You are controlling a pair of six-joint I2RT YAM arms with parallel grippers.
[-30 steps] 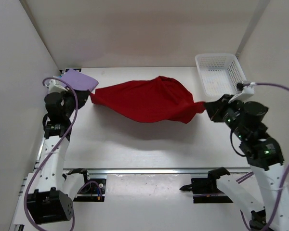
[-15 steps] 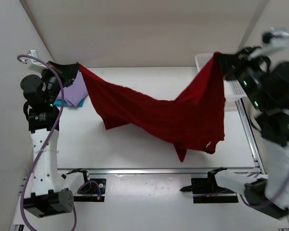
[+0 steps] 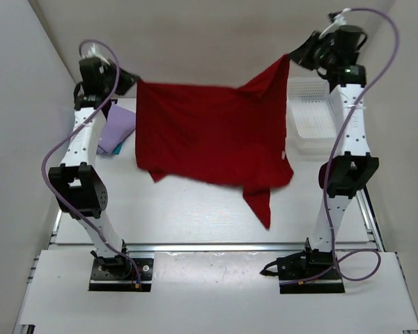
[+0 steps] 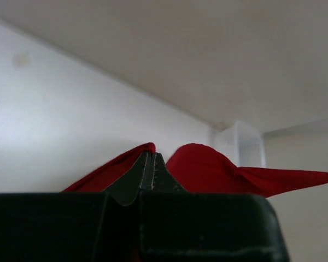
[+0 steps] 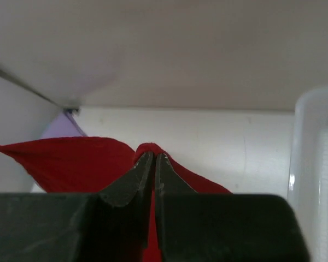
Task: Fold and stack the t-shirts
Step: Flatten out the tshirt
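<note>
T-shirt (image 3: 209, 136) — higher — left claw (image 3: 131, 82) to right claw (image 3: 292, 57)

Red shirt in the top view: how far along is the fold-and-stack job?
Done: the lavender shirt looks folded at far left, a teal shirt edge showing under it. In hand: the red shirt hangs spread in the air, pinched at its upper edge by the left gripper and right gripper. Left: lay, fold and stack it.

Top camera: high over near edge, covering whole bench (image 3: 188, 217). Wrist cameras: close along left end effector (image 4: 152, 157) and right end effector (image 5: 154, 157). All share dark red t-shirt (image 3: 209, 132).
</note>
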